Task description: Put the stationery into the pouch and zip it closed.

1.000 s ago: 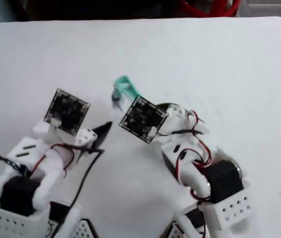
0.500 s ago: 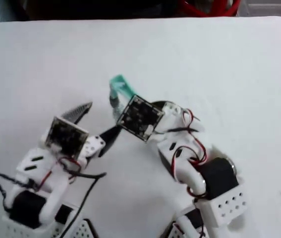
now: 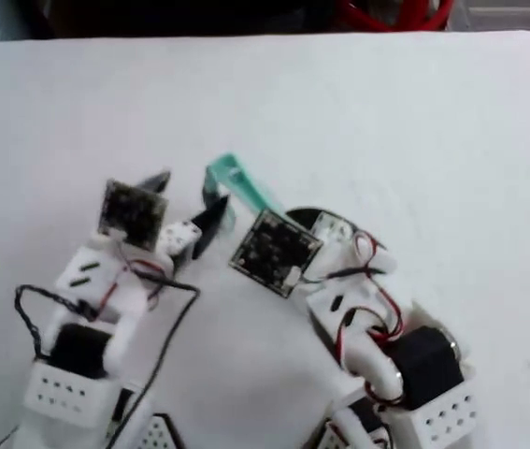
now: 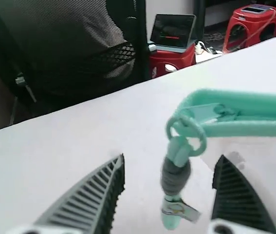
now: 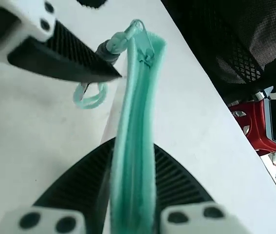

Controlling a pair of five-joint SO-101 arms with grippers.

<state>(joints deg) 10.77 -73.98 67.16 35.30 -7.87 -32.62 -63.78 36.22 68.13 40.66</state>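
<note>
A mint green pouch [image 3: 236, 182] stands on edge on the white table [image 3: 414, 122]. My right gripper [image 5: 133, 144] is shut on the pouch [image 5: 135, 112] along its zipped top edge. The zipper slider [image 5: 145, 53] sits at the pouch's far end. From it hangs a pull [image 4: 176, 178] made of a green ring, a dark bead and a cord loop. My left gripper [image 4: 172, 161] is open, with one finger on each side of the pull and not touching it. From above, the left gripper [image 3: 190, 194] lies just left of the pouch's end.
A black mesh chair [image 4: 79, 44] and red stools [image 4: 254, 19] stand beyond the table's far edge. Both arm bases [image 3: 68, 383] sit at the near edge, with a loose black cable [image 3: 166, 337] along the left arm. The far half of the table is bare white.
My left arm has swung up and right towards the pouch, and its fingers have opened around the zipper pull. The right arm and the pouch have shifted only slightly.
</note>
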